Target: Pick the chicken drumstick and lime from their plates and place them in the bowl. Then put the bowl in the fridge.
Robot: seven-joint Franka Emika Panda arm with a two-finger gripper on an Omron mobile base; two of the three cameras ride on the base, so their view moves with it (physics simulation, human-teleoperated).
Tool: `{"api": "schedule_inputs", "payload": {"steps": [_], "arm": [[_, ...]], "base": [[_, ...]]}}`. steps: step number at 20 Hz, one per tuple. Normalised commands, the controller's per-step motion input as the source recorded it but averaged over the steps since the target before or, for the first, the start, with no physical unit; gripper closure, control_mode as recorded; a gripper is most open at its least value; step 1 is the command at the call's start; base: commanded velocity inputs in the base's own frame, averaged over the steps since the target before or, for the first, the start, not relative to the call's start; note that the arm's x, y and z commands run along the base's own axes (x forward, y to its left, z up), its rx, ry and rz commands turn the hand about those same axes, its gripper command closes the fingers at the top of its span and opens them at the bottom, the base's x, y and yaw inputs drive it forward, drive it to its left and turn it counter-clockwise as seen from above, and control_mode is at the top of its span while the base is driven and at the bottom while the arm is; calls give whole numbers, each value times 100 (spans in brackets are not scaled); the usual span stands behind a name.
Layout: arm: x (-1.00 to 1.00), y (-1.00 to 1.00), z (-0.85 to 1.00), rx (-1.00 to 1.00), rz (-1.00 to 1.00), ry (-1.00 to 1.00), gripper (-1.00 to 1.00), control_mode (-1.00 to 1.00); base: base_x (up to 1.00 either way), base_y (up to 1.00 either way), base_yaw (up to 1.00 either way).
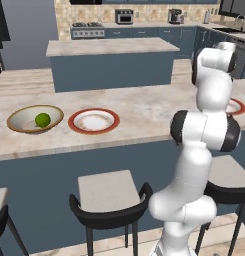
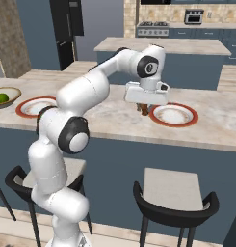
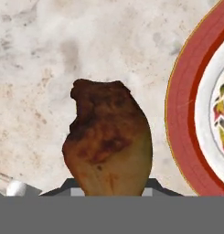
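The bowl holds the lime; both plates lie bare.

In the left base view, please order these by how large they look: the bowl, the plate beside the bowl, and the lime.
1. The bowl and the plate beside it: they look about equally wide, so I do not rank one above the other.
2. The lime, lying in the bowl, is clearly the smallest.

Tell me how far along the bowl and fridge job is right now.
Done: the lime lies in the bowl. In hand: the gripper holds the chicken drumstick just off its plate. Left: drumstick into the bowl, then the bowl into the fridge.
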Motion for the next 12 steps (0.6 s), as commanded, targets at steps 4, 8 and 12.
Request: {"api": "schedule_inputs", "payload": {"steps": [4, 8, 12], "arm": [[-34, 66, 10, -1, 17, -2, 100, -100], [-3, 65, 37, 0, 14, 2, 100, -100], [0, 69, 38, 0, 22, 2, 100, -100]], "base": [[0, 0, 0], [0, 0, 0], [0, 0, 0]]}}
